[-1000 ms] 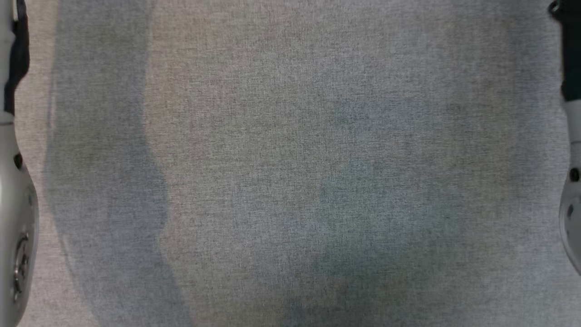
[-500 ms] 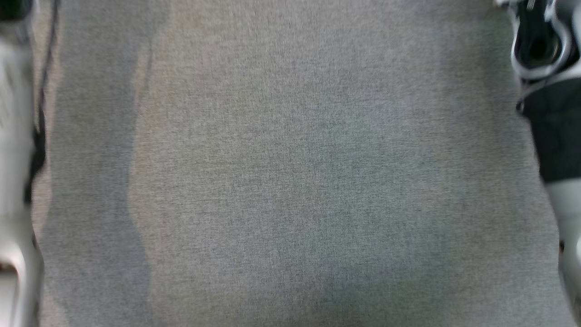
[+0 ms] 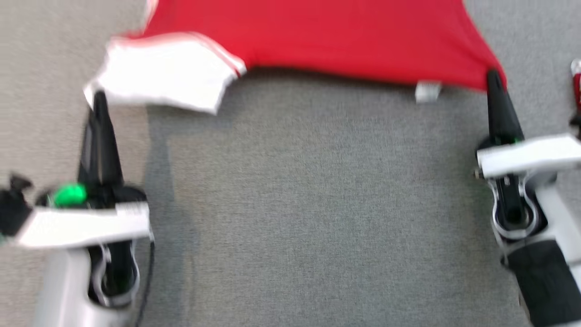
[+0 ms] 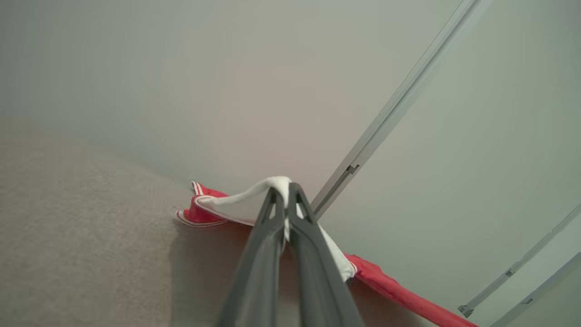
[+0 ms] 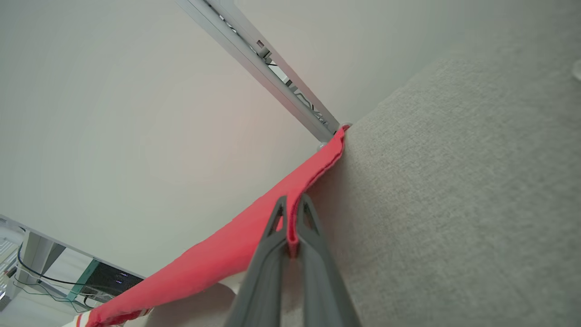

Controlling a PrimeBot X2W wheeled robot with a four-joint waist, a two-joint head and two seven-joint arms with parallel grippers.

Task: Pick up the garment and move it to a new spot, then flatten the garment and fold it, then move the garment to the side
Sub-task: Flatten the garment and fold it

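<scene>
The head view is smeared by motion. The red garment (image 3: pixel 327 36) stretches across the top of the frame, cut off by the upper edge, and its lower hem sags in a shallow curve between the two claws. A white sleeve (image 3: pixel 168 72) with red stripes where it meets the red cloth hangs at the upper left, and a small white label (image 3: pixel 427 91) dangles from the hem toward the upper right.

The left claw (image 3: pixel 97 97) reaches up from the lower left, pressed together on the lower left corner of the white sleeve. In the left wrist view its dark fingers (image 4: pixel 313 254) lie side by side with white cloth caught between them near the tips, and red fabric trails off toward the lower right of that frame.

The right claw (image 3: pixel 494 77) reaches up from the right side of the head view and pinches the red hem at its right corner. In the right wrist view the red edge is nipped between its closed fingers.

The grey, cloth-covered bench (image 3: pixel 317 204) fills the middle of the head view, below the garment's hem. Both wrist views show a pale wall (image 4: pixel 181 91) crossed by a slanting metal rail (image 4: pixel 399 100).
</scene>
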